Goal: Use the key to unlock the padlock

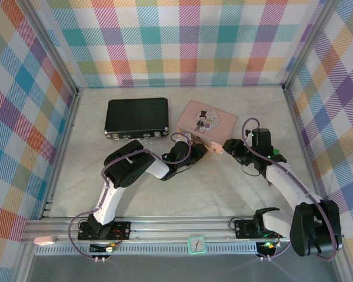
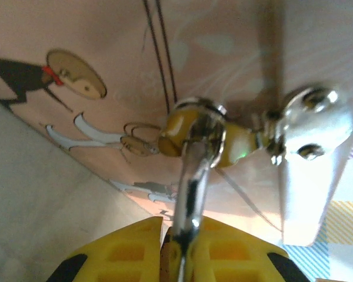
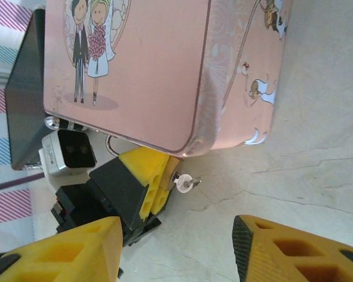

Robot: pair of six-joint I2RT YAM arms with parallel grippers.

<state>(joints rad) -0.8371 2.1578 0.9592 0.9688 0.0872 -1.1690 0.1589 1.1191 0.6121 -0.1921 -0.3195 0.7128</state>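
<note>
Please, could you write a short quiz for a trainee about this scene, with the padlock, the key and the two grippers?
1. True or false: the right gripper is shut on the key.
2. Which part of the padlock does the left gripper clamp? A the shackle; B the brass body; C the keyhole.
3. In the top view, what lies to the left of the pink tin?
Key: 1 false, its jaws stand open and apart from the key. 2 B. 3 the black case.
</note>
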